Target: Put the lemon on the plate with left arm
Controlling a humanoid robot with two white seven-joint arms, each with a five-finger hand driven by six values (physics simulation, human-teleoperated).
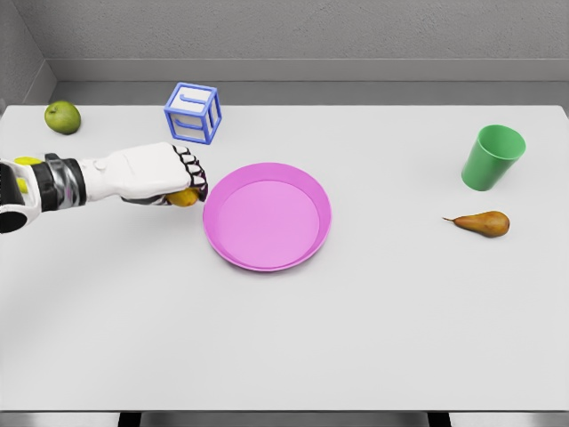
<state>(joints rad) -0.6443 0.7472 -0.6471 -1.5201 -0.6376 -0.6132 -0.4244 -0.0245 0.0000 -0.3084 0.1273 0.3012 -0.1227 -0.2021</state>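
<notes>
My left hand (182,182) reaches in from the left edge, palm down, with its fingers curled over a yellow lemon (184,198). Only the lemon's lower part peeks out under the fingers. The hand sits just left of the pink plate (233,249), whose rim is almost touching the fingertips (197,178). The plate lies flat in the middle of the white table with nothing in it. My right arm does not appear in the head view.
A blue wire-frame cube (194,112) stands just behind the hand. A green apple (62,116) lies at the far left corner. A green cup (492,157) and a brown pear (483,222) sit at the right.
</notes>
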